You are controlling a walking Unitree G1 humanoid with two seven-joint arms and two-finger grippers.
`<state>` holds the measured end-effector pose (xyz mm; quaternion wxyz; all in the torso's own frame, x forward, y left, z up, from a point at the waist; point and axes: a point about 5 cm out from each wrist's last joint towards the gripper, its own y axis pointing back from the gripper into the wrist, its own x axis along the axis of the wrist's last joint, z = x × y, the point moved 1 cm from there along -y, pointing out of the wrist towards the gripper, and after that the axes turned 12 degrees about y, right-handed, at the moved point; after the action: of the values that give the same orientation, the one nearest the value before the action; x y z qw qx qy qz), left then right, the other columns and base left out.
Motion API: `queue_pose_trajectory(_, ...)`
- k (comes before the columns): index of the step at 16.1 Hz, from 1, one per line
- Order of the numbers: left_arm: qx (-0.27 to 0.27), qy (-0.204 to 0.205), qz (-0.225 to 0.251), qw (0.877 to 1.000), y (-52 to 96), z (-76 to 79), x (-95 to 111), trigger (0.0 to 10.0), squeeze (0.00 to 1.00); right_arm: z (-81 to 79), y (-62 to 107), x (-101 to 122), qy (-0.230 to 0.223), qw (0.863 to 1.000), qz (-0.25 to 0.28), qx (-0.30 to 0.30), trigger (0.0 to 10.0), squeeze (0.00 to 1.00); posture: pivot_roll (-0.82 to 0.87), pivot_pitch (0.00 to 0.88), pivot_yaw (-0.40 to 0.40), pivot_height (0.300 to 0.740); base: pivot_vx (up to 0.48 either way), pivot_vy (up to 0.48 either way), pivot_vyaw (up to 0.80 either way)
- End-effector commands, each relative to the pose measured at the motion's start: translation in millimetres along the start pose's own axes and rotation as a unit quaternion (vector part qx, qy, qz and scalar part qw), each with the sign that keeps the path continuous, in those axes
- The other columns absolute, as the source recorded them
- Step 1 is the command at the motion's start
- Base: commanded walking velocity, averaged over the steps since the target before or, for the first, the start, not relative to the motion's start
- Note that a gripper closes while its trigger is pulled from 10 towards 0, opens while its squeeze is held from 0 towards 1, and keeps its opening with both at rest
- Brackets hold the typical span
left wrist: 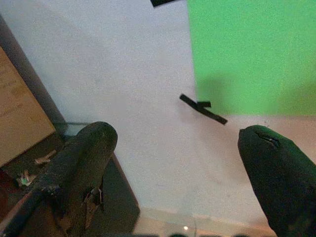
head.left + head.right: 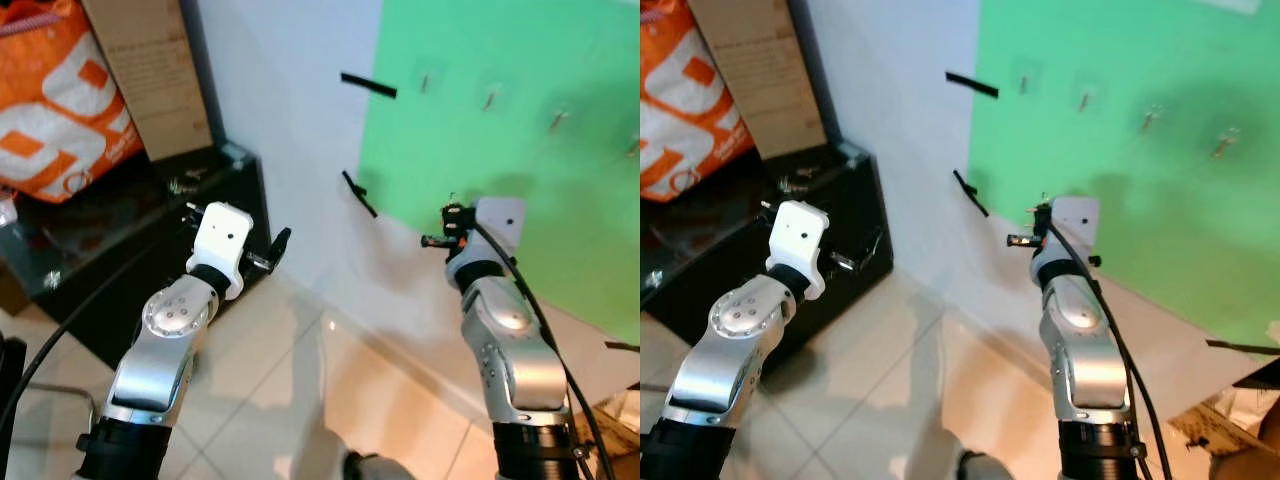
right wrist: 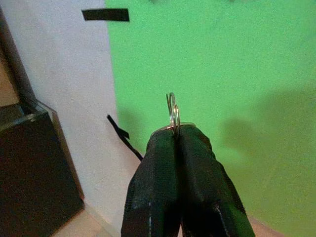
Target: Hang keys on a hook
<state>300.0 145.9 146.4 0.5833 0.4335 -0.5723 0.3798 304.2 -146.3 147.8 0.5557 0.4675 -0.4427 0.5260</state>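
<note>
Right gripper [image 3: 174,132] fingers clamp key ring [image 3: 172,111]; no legible writing.

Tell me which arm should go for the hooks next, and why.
Right. Its tool is shut on the key ring and faces the green board, below the hooks. The left tool is open, holds nothing, and sits further from the board.
</note>
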Motion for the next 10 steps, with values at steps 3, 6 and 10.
queue_pose_trajectory(3, 0.001, -0.007, 0.005, 1.0, -0.8, -6.4, 4.7, 10.0, 0.18, -5.3, -1.7, 2.4, 0.0, 1.0, 0.011, 0.015, 10.0, 0.0, -0.01, 0.0, 0.028, 0.74, 0.323, 0.0, 0.0)
queue_pose_trajectory(6, -0.001, -0.008, 0.004, 1.0, -0.9, -7.4, 5.0, 10.0, 0.17, -5.9, -2.2, 2.8, -0.001, 1.0, 0.012, 0.014, 10.0, 0.0, -0.01, 0.0, 0.038, 0.74, 0.336, 0.0, 0.0)
queue_pose_trajectory(10, -0.006, -0.007, 0.001, 1.0, -1.9, -6.7, 4.8, 10.0, 0.18, -2.7, -3.0, 2.7, -0.001, 1.0, 0.01, 0.008, 10.0, 0.0, -0.02, 0.0, 0.045, 0.74, 0.339, 0.0, 0.0)
